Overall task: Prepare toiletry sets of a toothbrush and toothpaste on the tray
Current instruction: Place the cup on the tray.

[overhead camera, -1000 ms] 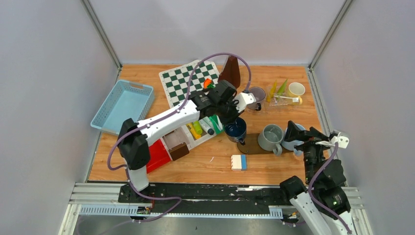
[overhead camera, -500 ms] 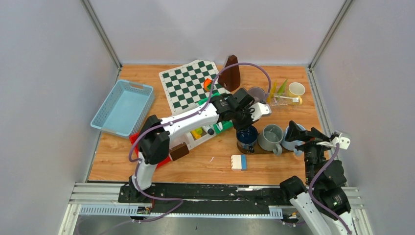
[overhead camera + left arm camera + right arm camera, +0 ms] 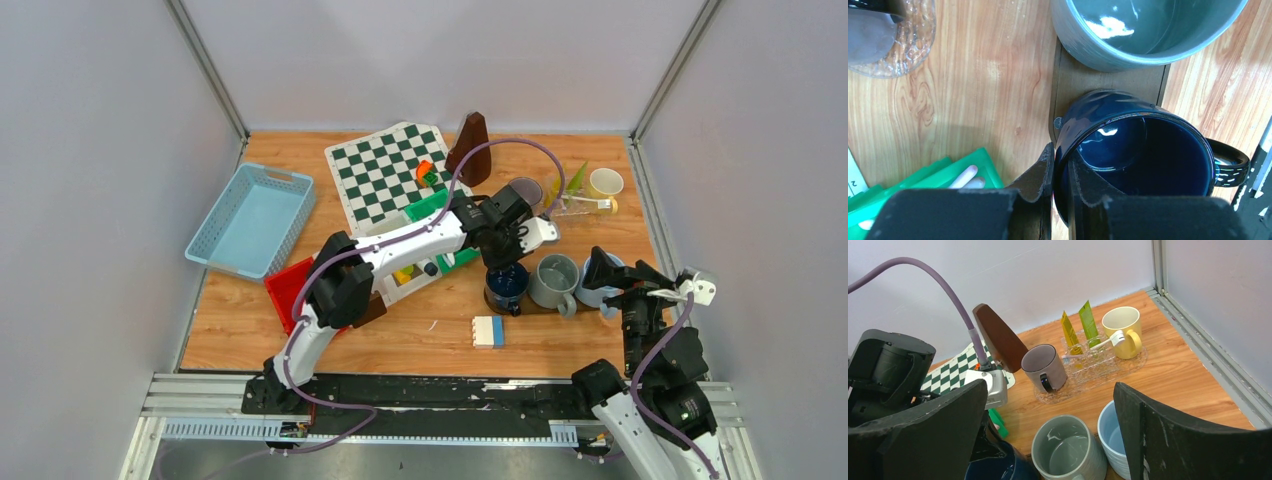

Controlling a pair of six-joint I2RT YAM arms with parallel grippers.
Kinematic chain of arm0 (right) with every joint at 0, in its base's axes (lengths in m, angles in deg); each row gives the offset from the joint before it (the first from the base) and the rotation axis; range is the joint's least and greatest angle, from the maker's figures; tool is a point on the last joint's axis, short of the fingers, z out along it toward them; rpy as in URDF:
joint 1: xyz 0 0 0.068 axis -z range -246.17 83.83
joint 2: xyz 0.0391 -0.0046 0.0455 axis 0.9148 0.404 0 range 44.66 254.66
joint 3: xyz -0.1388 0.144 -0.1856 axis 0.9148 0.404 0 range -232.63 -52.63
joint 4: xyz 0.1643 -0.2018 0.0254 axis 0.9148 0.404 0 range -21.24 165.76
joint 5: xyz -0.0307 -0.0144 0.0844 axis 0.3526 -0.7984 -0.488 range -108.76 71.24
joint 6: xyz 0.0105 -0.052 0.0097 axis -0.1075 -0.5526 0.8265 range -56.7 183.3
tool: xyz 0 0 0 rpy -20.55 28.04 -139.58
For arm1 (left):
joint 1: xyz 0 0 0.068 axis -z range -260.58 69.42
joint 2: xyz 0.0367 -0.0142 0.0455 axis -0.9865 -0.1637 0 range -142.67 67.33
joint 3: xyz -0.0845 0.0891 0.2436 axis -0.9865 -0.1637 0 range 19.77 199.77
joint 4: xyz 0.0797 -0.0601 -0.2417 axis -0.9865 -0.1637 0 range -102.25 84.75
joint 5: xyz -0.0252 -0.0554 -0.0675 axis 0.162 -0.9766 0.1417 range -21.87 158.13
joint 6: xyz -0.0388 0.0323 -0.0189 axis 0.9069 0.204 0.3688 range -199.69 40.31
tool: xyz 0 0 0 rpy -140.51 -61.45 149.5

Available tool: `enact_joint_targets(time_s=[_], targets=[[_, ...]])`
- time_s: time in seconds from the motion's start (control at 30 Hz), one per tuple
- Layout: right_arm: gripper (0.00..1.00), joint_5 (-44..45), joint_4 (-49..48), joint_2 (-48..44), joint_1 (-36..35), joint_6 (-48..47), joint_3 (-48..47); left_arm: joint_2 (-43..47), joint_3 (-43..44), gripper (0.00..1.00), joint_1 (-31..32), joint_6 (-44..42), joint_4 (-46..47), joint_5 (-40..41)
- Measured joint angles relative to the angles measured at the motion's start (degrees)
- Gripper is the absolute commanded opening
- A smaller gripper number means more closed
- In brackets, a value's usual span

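Observation:
My left gripper is shut on the rim of the dark blue mug, one finger inside the wall and one outside. The mug is at the left end of a brown board, beside the grey-green mug. A light blue mug stands to the right of that one. My right gripper hangs open above these mugs, holding nothing. At the back, a clear tray carries a grey mug, a pale yellow mug, a yellow tube, a green tube and a whitish toothbrush.
A chessboard and a brown wedge-shaped object lie at the back. A blue basket sits far left, a red box near the left arm. A green open tray lies beside the blue mug. A blue-and-white block lies near the front.
My left arm has carried the dark blue mug to the right and nearer, to the board beside the grey-green mug. The right arm has not moved.

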Motion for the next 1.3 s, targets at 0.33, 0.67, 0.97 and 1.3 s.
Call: enact_joint_targets(time_s=[0.33, 0.67, 0.97, 1.3], targets=[[1.0, 0.31, 0.0, -0.02, 0.0, 0.0, 0.0, -1.22, 1.25, 0.11, 0.9, -0.35, -1.4, -0.35], [1.0, 0.31, 0.0, -0.02, 0.0, 0.0, 0.09, -2.73, 3.56, 0.16, 0.94, 0.11, -2.43, -0.55], [1.0, 0.31, 0.02, -0.02, 0.0, 0.0, 0.33, -3.87, 5.75, 0.34, 0.98, 1.05, -2.69, -1.18], [1.0, 0.31, 0.02, -0.02, 0.0, 0.0, 0.37, -3.87, 6.56, 0.3, 1.18, 1.92, -2.05, -1.51]])
